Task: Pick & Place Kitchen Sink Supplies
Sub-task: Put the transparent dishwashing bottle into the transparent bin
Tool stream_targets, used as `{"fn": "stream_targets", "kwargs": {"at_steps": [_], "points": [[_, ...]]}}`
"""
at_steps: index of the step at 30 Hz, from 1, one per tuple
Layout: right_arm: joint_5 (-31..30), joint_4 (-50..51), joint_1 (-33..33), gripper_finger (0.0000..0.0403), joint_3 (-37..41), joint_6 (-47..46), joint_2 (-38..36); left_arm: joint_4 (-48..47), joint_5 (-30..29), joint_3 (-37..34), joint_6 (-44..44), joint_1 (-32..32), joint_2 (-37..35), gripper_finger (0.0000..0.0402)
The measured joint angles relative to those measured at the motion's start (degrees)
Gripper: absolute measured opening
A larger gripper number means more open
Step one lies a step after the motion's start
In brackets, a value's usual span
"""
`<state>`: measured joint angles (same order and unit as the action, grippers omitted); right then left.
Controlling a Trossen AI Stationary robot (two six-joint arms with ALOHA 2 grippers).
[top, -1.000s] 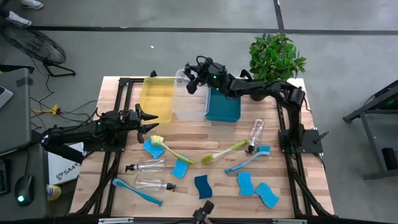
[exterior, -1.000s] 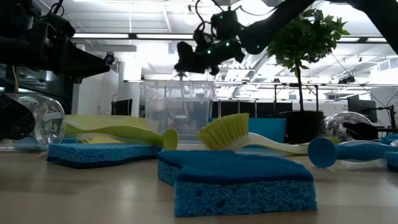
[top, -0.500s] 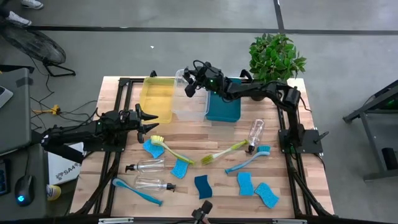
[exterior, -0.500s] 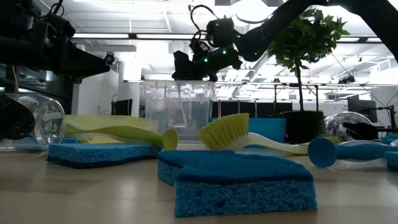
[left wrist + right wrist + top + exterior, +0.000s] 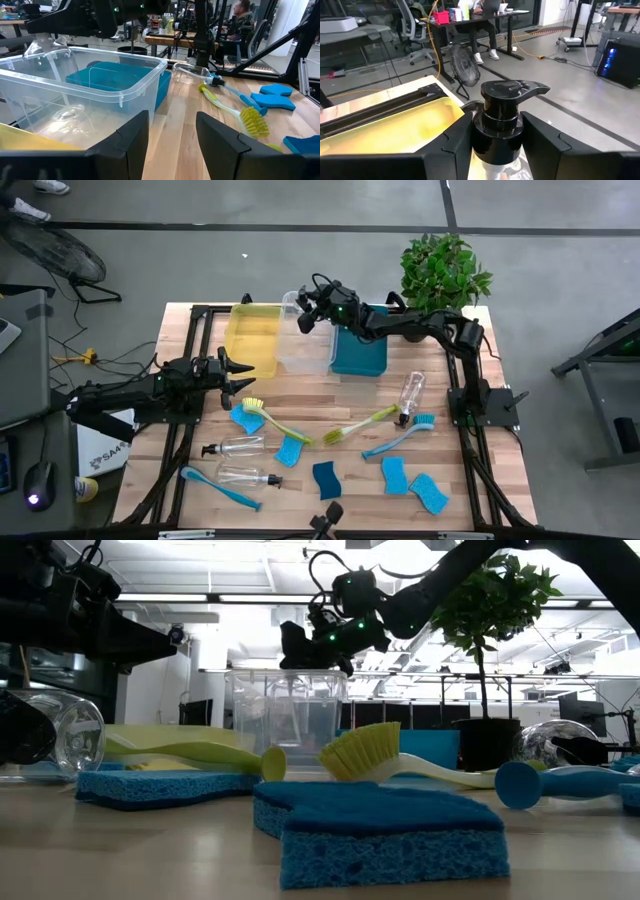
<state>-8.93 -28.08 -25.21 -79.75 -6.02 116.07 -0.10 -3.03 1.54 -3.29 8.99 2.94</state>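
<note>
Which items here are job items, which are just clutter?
Job: pump bottle held in right gripper; bottles; sponges; brushes; yellow bin, clear bin, teal bin.
Not job: plant. Left gripper waits by the yellow bin.

The right gripper [image 5: 497, 137] stands with its two dark fingers [image 5: 452, 142] on either side of a clear bottle's black pump top [image 5: 507, 107], the neck pressed between them. The bottle body [image 5: 502, 170] below is mostly cut off, so how it hangs is hard to say. Beside it lies the yellow bin [image 5: 410, 130], along the worktop's black-framed edge [image 5: 385, 107]. Beyond are a standing fan [image 5: 465, 67], an office chair [image 5: 417, 35], and a seated person's legs [image 5: 487, 42] under a desk.
</note>
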Motion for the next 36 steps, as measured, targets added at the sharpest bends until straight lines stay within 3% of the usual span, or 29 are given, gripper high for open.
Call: {"fn": "stream_targets", "kwargs": {"at_steps": [36], "points": [[-1.6, -2.2, 0.1, 0.014, 0.0, 0.0, 3.3, 0.0, 0.2, 0.0, 0.0, 0.0, 0.0, 0.016]]}}
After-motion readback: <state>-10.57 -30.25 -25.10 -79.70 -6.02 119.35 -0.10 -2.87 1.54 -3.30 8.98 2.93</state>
